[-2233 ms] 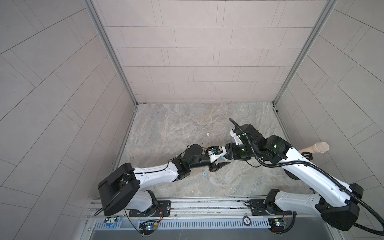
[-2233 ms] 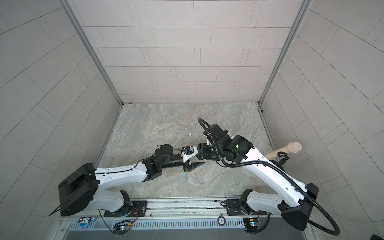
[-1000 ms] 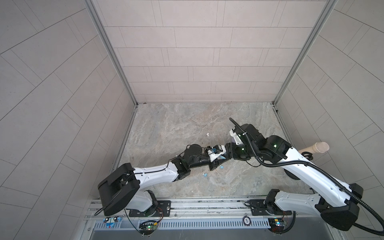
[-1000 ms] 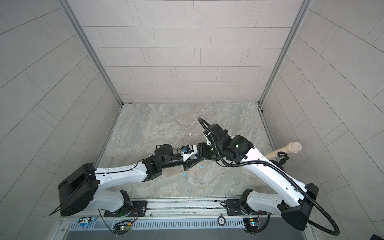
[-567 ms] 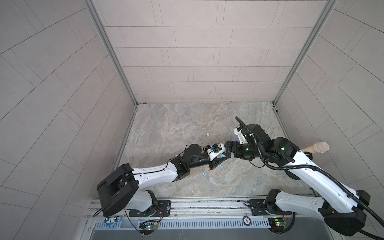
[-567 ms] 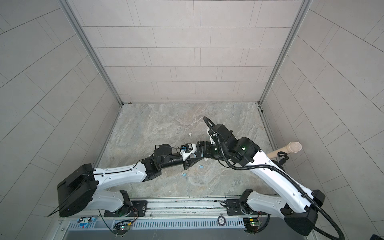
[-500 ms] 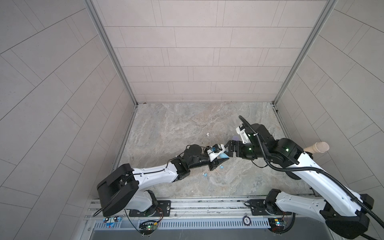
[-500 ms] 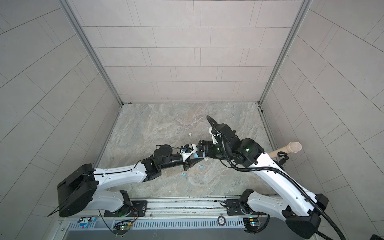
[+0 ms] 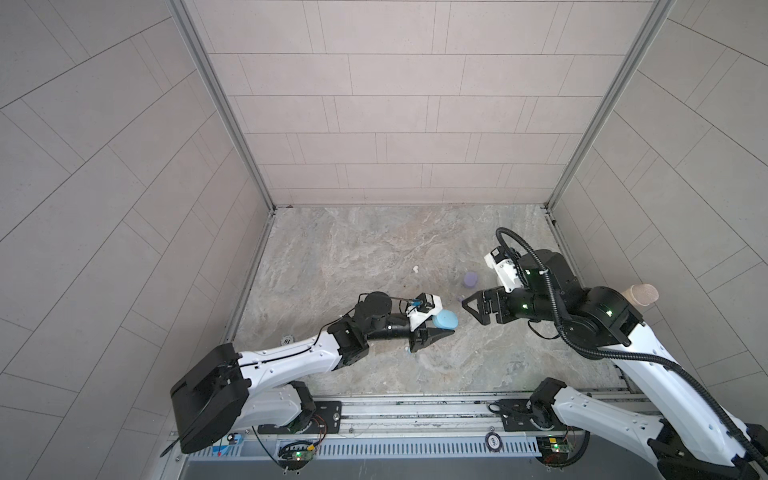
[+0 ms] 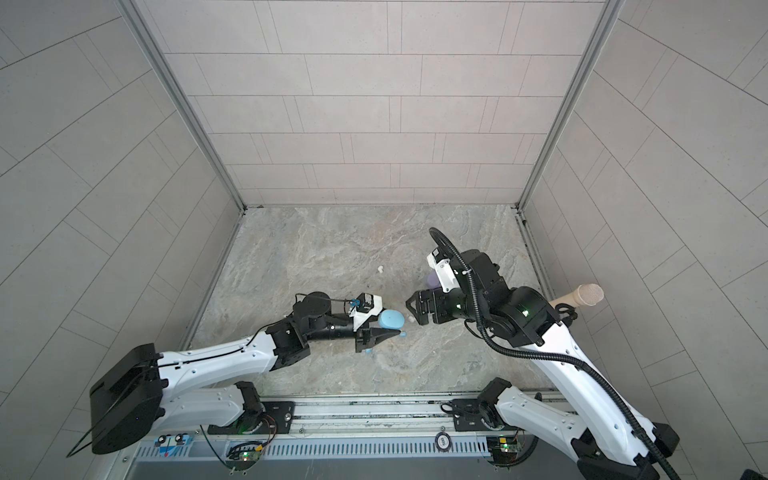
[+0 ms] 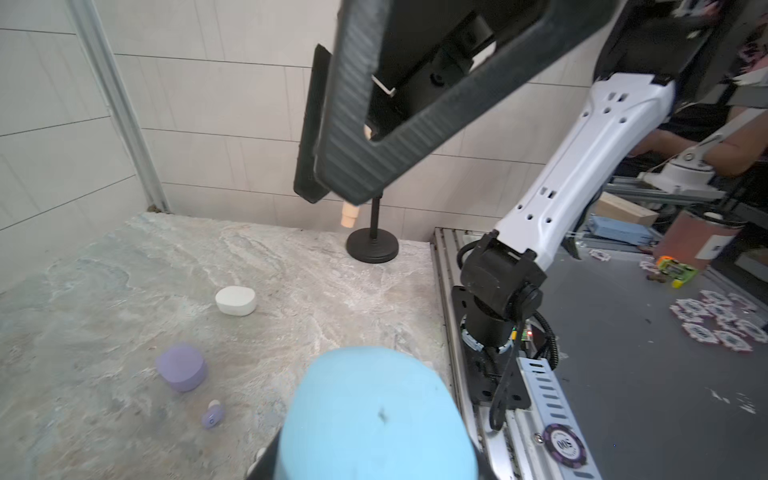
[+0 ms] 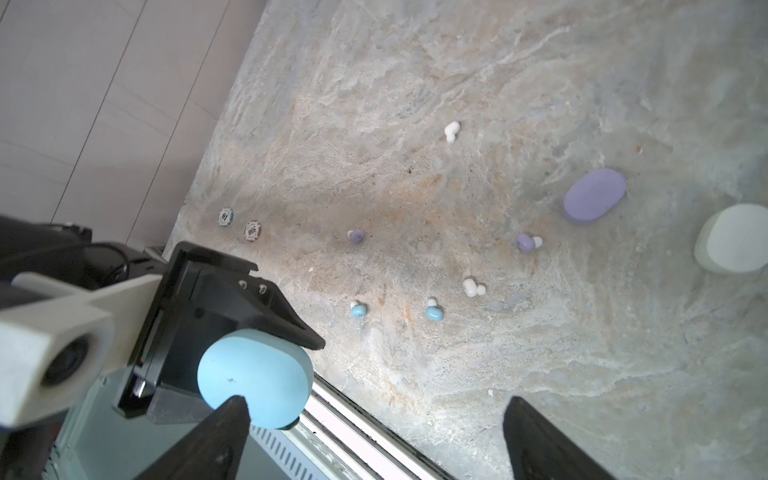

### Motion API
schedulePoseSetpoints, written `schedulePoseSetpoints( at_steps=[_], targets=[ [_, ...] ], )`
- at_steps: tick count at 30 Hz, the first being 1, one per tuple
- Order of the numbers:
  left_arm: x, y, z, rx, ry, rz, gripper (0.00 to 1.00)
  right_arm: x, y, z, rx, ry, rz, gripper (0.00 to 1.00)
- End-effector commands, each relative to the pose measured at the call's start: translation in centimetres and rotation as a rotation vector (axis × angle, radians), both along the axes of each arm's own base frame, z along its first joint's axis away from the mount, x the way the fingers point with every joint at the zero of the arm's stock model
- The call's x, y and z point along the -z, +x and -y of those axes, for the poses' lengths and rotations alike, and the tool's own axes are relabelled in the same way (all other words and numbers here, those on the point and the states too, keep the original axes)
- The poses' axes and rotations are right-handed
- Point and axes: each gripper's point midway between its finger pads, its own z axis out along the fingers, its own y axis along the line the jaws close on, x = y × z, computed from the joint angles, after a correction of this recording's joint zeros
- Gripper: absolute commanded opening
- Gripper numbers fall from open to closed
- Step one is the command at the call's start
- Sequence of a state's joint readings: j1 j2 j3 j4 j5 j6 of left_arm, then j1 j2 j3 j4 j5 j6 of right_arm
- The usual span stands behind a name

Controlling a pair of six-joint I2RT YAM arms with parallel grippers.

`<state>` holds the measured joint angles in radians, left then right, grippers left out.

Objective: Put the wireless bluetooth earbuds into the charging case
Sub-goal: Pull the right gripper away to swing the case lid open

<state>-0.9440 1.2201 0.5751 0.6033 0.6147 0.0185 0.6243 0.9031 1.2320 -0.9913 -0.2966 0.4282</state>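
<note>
Left jaws pinch the blue case [image 9: 445, 320] aloft, right jaws spread wide near it; next, likely prise its shut lid open.

The left arm [image 9: 286, 360] and right arm [image 9: 660, 403] are built of white shells and black joints. Ribbed black fingers [image 11: 353, 124] are fitted to the right hand [image 12: 374, 401]; a corrugated cable [image 9: 550, 291] is attached.

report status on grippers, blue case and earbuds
left gripper shut on blue case, off the table. right gripper open, facing it, apart. case closed; six earbuds loose on table.
</note>
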Motion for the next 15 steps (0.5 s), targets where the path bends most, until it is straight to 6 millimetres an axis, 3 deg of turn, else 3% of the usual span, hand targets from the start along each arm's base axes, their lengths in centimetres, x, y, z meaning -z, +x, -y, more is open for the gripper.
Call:
schedulePoseSetpoints(
  at_steps=[1, 8, 15],
  targets=[
    [-0.5, -0.9, -0.4, 0.072, -0.041, -0.073, 0.00, -1.7, -1.1, -0.5, -0.191, -0.046, 0.214, 0.97],
    [-1.0, -0.1, -0.7, 0.078, -0.108, -0.127, 0.00, -0.8, -2.3, -3.5, -0.401, -0.138, 0.285, 0.94],
    [-0.6, -0.1, -0.3, 0.131, -0.120, -0.171, 0.00, 0.4, -1.2, -5.5, -0.455, -0.232, 0.306, 0.92]
  ],
)
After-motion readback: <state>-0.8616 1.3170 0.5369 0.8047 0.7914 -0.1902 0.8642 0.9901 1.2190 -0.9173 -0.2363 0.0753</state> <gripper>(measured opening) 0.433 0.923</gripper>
